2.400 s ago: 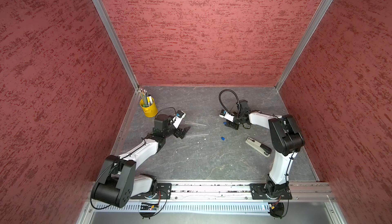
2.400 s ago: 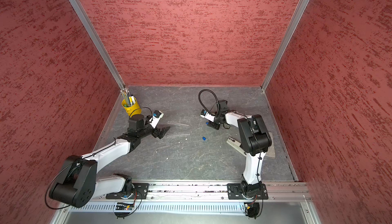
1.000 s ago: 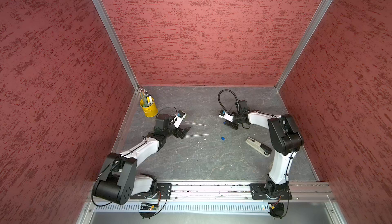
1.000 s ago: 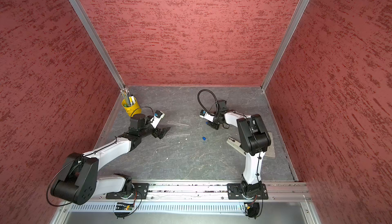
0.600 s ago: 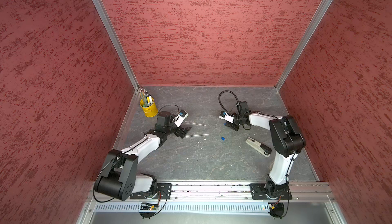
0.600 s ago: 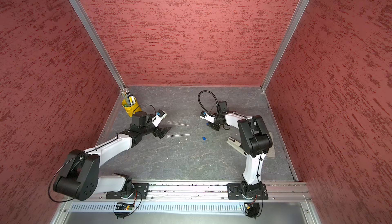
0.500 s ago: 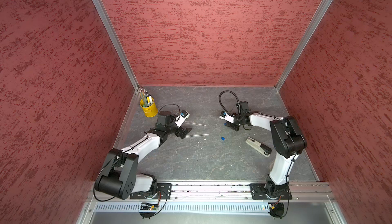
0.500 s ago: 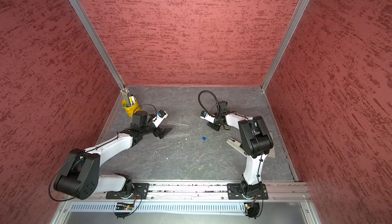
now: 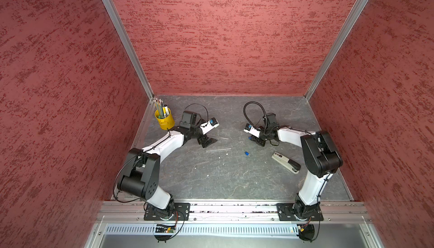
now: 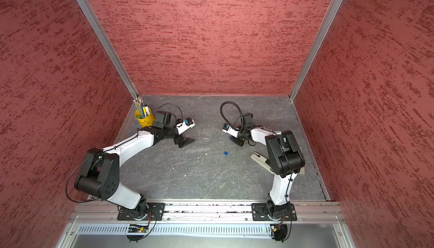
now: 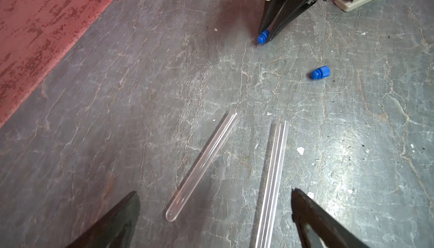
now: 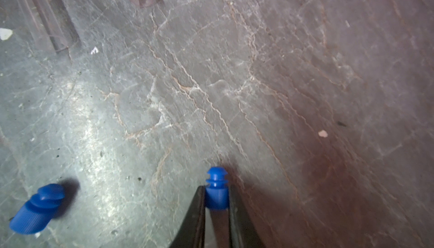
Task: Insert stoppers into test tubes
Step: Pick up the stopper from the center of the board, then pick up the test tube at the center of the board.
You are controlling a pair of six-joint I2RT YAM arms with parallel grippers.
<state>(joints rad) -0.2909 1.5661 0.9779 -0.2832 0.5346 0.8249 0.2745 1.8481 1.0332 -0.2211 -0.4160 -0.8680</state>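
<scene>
Here, on the grey worktop, the left gripper spreads its jaws astride the near ends of the test tubes. The right gripper sits past their open ends, and the stapler lies farther still. The tubes lie flat and apart. One stopper is pinched in the right jaws, and the loose stopper lies between tubes and stapler.

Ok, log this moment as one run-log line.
left jaws: open by test tubes | right jaws: shut on stopper | other stopper: loose on table | test tubes: flat, unstoppered
</scene>
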